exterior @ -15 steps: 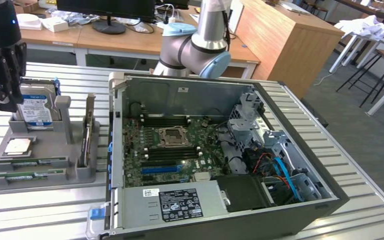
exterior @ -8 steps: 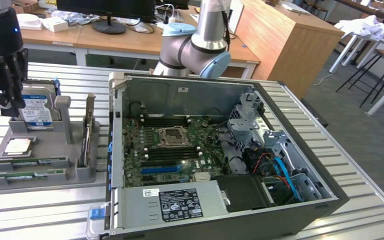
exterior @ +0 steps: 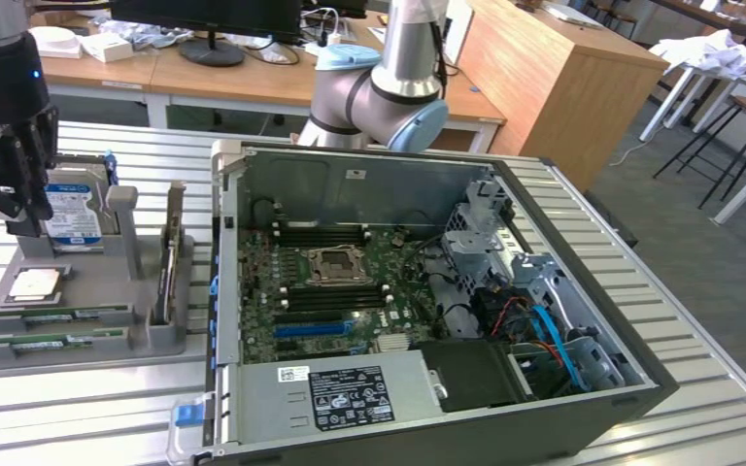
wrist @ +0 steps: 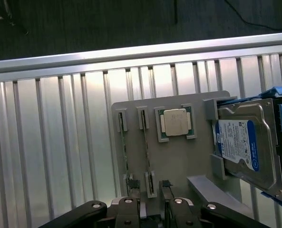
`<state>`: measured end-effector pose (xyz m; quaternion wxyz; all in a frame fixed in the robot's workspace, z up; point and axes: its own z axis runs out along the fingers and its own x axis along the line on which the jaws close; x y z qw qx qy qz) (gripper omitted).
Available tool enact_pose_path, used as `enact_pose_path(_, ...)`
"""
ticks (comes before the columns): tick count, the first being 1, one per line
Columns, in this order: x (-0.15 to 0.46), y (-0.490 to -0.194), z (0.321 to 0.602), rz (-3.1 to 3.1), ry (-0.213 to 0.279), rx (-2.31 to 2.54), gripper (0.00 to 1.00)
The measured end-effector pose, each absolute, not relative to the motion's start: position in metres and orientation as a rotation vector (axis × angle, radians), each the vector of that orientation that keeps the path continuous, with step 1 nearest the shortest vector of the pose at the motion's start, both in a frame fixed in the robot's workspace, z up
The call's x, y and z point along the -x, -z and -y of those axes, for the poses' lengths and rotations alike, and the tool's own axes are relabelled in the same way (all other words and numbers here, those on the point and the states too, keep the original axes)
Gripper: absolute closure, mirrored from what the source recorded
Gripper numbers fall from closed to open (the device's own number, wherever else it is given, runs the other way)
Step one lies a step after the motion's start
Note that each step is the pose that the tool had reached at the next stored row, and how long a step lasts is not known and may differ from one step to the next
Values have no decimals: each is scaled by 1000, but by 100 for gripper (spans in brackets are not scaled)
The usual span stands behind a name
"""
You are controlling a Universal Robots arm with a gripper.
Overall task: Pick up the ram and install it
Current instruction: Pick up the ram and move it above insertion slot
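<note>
Exterior view: the tool [exterior: 11, 194] hangs at the upper left of frame, and the ram [exterior: 55, 316] sits in the grey holder [exterior: 101, 291] at lower left. Wrist view: the tool [wrist: 149, 191] has its fingers apart, above the ram [wrist: 147, 152] beside the CPU [wrist: 175, 122]. Looks light, stiff and fragile, so pinch the flat faces gently.

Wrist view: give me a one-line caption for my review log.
Open hand above a grey holder carrying two ram sticks, a processor and a hard drive, on a slatted metal table.

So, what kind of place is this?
Likely a robotics lab or workshop: an open computer case lies on a slatted metal table, a robot arm stands behind it, with office desks beyond.
</note>
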<state>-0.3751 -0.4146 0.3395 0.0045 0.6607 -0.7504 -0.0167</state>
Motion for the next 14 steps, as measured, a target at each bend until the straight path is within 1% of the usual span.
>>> enact_pose_path(14,375,-317,415,2352,55,-2071,70)
